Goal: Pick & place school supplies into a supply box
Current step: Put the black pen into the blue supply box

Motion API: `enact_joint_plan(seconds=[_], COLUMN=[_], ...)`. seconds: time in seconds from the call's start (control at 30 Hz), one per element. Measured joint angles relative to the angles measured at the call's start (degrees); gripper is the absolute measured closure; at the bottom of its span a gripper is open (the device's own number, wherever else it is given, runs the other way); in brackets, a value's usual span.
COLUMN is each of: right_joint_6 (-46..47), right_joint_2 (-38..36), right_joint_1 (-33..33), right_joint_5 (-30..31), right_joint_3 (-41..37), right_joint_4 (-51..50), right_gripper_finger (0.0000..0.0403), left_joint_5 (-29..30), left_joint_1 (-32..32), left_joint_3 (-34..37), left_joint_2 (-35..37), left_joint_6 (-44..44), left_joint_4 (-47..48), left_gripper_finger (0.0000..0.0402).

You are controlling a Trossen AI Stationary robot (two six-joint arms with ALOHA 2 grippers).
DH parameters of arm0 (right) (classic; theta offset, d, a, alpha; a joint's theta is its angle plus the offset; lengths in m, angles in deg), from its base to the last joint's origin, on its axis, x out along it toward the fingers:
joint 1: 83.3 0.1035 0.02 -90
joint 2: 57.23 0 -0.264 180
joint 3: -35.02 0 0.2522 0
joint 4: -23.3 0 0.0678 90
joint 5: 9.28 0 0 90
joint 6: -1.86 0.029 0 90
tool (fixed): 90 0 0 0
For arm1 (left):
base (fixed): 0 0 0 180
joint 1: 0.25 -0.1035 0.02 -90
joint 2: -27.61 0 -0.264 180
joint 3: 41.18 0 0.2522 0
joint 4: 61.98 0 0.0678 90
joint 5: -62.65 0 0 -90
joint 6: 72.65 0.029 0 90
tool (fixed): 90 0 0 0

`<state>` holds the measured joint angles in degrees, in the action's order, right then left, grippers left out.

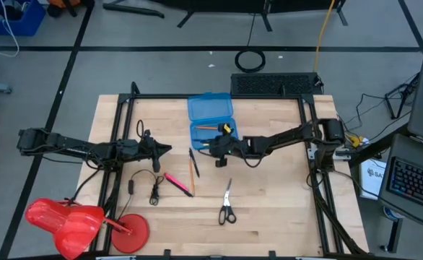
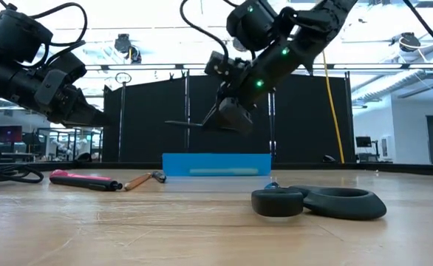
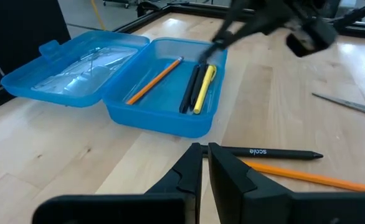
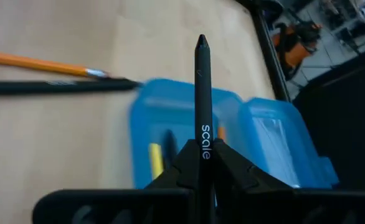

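The blue supply box (image 1: 210, 121) lies open on the table's far middle, lid flat behind its tray. In the tray (image 3: 170, 93) are an orange pencil, a black pen and a yellow pen. My right gripper (image 1: 211, 147) hovers over the tray's near edge, shut on a black pen (image 4: 202, 87). On the table lie another black pen (image 1: 194, 159), an orange pencil (image 1: 192, 170), a pink pen (image 1: 177, 183) and the scissors (image 1: 227, 206). My left gripper (image 1: 165, 150) waits left of the box, shut and touching nothing. My right gripper pinches the black pen between its two fingers at the printed part of the barrel (image 4: 202, 134). The pen runs along the fingers and sticks out ahead of them, its tip (image 2: 171, 123) toward the table's left. It hangs about level, clear of the box and table.
A thin black cable with a plug (image 1: 152, 189) lies left of the pink pen. A red object (image 1: 71, 221) sits at the near left corner. A black frame (image 1: 125, 101) borders the table's sides. Bare wood lies right of the scissors.
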<state>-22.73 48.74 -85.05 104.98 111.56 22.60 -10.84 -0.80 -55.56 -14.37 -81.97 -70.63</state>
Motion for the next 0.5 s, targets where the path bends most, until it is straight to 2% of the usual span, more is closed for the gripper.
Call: enact_joint_plan(seconds=[0.17,0.4,0.5], right_joint_6=[1.36,6.23,7.31], right_joint_2=[0.02,0.02,0.02], right_joint_1=[-4.29,-9.42,-10.25], right_joint_5=[-0.35,-9.45,-9.33], right_joint_3=[0.00,0.00,-0.80], right_joint_4=[-0.24,-1.47,-0.75], right_gripper_finger=[0.0390,0.0388,0.0385], left_joint_5=[-0.04,-0.07,-0.11], left_joint_1=[0.01,0.02,0.02], left_joint_3=[0.00,0.01,0.01], left_joint_2=[0.00,-0.01,-0.01], left_joint_6=[-0.02,0.18,0.19], left_joint_4=[0.00,0.05,0.20], left_gripper_finger=[0.0371,0.0371,0.0371])
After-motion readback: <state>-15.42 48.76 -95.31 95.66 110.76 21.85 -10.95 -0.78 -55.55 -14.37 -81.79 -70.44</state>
